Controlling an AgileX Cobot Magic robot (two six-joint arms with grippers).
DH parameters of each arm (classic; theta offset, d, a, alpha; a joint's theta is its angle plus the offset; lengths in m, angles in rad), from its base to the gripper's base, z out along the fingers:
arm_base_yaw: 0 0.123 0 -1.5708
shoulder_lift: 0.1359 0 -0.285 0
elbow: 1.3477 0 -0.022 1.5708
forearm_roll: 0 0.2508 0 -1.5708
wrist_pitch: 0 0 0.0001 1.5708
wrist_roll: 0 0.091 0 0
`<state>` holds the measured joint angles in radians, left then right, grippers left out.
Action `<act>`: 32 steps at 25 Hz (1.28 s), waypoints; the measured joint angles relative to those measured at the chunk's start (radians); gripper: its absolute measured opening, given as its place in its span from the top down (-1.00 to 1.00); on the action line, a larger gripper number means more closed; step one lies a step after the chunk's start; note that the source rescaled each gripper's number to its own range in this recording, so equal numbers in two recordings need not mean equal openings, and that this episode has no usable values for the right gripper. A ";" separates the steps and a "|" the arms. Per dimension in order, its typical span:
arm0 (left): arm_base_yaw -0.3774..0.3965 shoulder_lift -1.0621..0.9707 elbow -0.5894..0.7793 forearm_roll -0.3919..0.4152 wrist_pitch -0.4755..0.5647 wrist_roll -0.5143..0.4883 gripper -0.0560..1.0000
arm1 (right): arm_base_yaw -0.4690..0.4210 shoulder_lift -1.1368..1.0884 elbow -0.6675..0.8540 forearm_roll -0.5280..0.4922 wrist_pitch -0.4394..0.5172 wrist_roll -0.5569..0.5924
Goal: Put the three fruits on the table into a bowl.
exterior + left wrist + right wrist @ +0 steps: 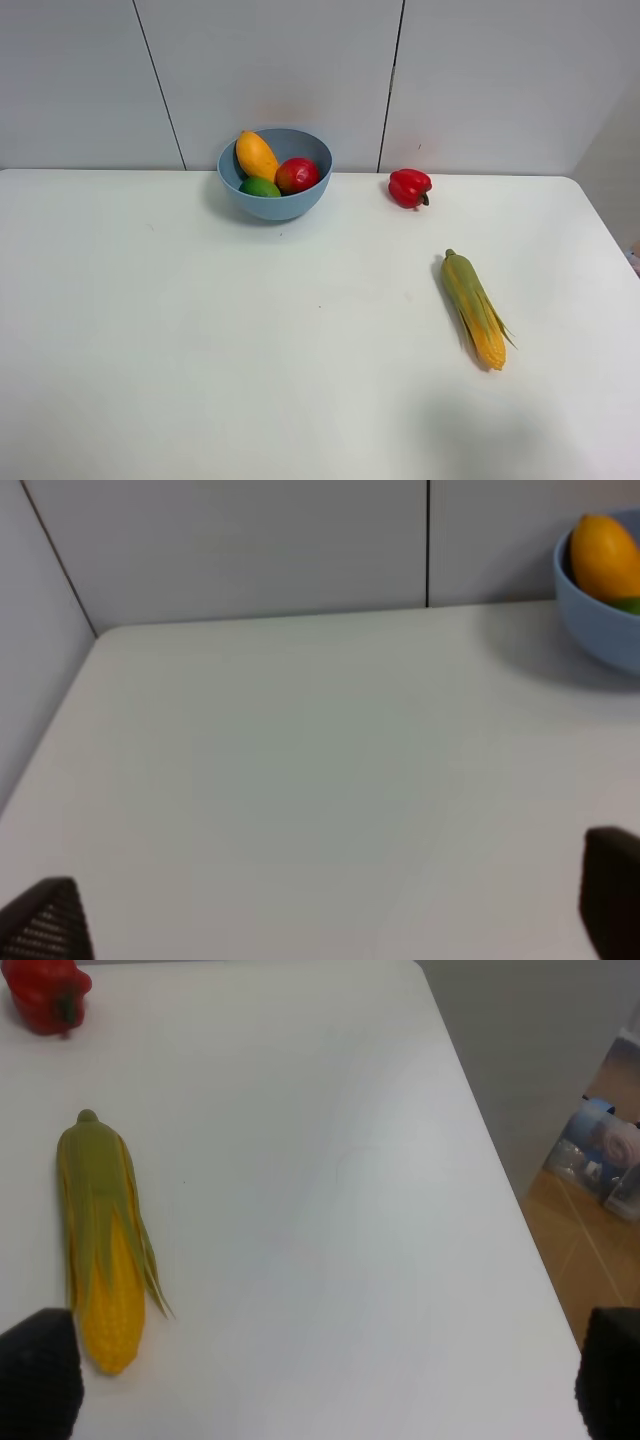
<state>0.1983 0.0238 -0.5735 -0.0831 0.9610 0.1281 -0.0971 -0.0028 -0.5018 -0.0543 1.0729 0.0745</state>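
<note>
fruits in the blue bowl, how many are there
3, all inside the bowl: the mango leans against the left rim, the lime sits at the front, and the pomegranate lies right of both. A smaller one underneath could be hidden.

Pale grey panelled wall [300, 70] behind; wooden floor [590, 1250] beside.

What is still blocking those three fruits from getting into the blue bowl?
Nothing visible: the mango, lime and pomegranate already lie inside the bowl. The pepper and corn cob sit apart on the table, well off to one side.
</note>
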 joint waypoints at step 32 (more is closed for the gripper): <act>-0.022 -0.030 0.066 0.004 0.089 -0.041 -0.96 | 0.000 0.000 0.000 0.000 0.000 0.000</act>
<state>0.1766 -0.0061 -0.5078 -0.0792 1.0499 0.0875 -0.0971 -0.0028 -0.5018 -0.0543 1.0729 0.0745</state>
